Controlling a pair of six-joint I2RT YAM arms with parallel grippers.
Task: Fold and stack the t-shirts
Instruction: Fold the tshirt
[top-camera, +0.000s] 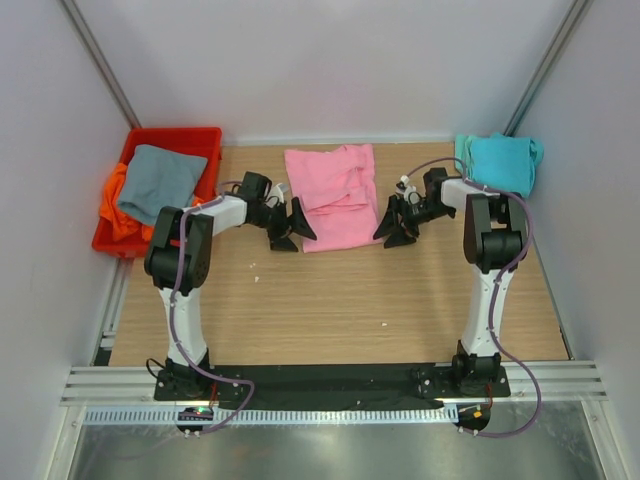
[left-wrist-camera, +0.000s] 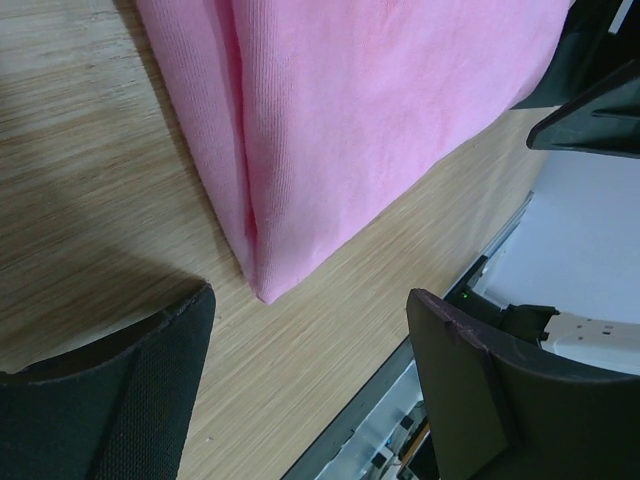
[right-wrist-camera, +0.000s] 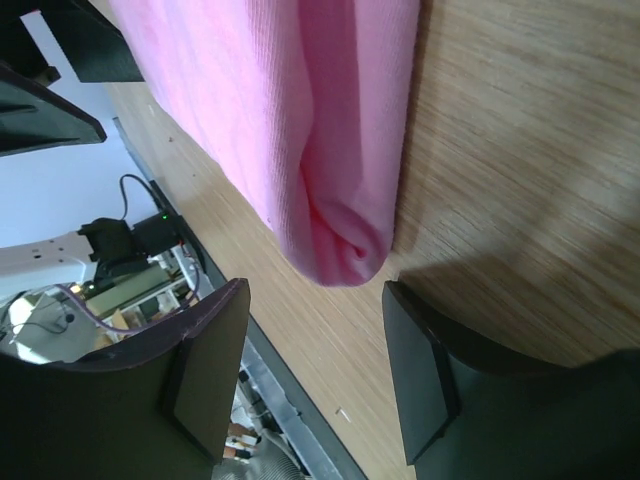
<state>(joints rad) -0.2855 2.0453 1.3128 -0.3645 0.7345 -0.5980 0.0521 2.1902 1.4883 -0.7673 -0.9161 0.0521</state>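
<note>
The pink t-shirt (top-camera: 337, 195) lies folded at the table's middle back. Its near left corner shows in the left wrist view (left-wrist-camera: 330, 150) and its near right corner in the right wrist view (right-wrist-camera: 300, 130). My left gripper (top-camera: 290, 228) is open and empty just beside the shirt's near left corner. My right gripper (top-camera: 393, 226) is open and empty just beside its near right corner. The teal t-shirt (top-camera: 498, 160) lies folded at the back right. The grey t-shirt (top-camera: 160, 180) lies on the orange t-shirt (top-camera: 118, 205) in the bin.
A red plastic bin (top-camera: 180, 137) stands at the back left, on the wooden table (top-camera: 330, 300). White walls close in the back and sides. The table's near edge and a black base strip (top-camera: 330, 378) run along the front.
</note>
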